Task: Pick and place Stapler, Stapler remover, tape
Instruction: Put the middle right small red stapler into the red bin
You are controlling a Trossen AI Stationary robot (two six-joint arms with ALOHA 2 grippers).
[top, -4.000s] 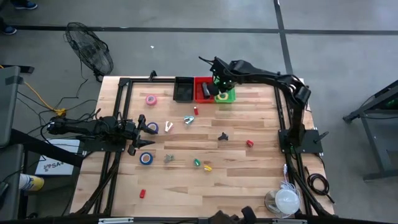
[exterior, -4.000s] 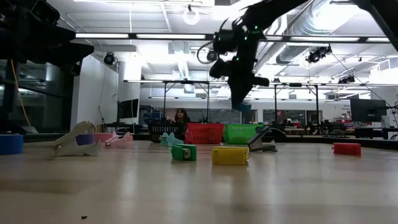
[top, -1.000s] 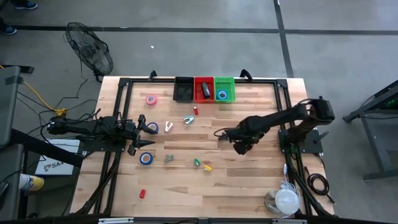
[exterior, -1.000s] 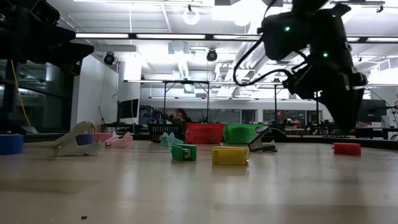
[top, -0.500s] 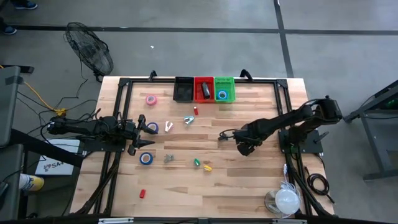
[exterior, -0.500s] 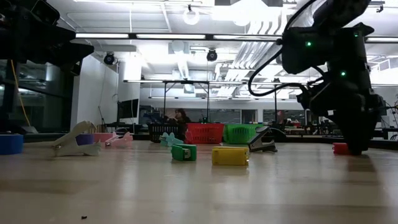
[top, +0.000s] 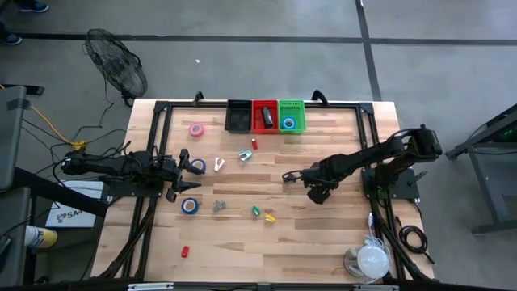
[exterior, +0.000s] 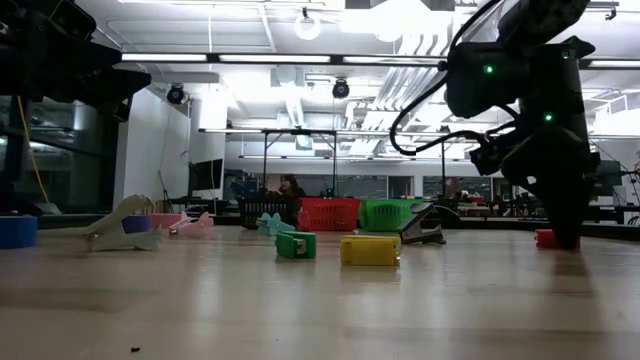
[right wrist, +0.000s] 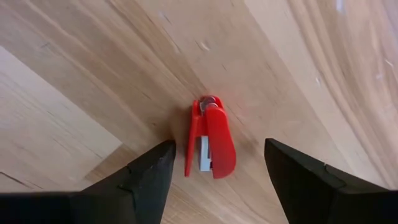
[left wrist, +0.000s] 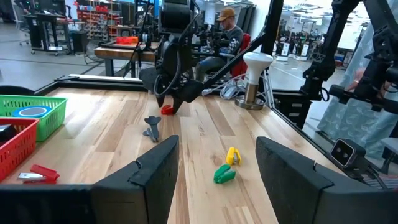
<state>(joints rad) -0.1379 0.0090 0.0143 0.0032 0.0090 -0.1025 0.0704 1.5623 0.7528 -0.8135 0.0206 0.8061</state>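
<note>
A small red stapler [right wrist: 211, 144] lies flat on the wooden table, right of the middle. My right gripper [right wrist: 219, 149] points straight down over it, open, one finger on either side and clear of it. In the low view the right gripper [exterior: 563, 236] reaches down to the tabletop beside the red stapler [exterior: 543, 238]. In the high view the right gripper [top: 319, 192] hides the stapler. My left gripper [top: 187, 171] waits open and level at the table's left, next to a blue tape roll [top: 199, 166].
Black [top: 238, 115], red [top: 264, 115] and green [top: 292, 115] bins stand at the far edge. A black stapler remover [top: 289, 177] lies just left of the right gripper. Green [top: 256, 211] and yellow [top: 269, 217] staplers, a white remover [top: 218, 163] and pink tape [top: 195, 128] lie scattered.
My right gripper has come down to the tabletop over the red stapler, shifting a little toward the table's right edge. The stapler has stayed where it was.
</note>
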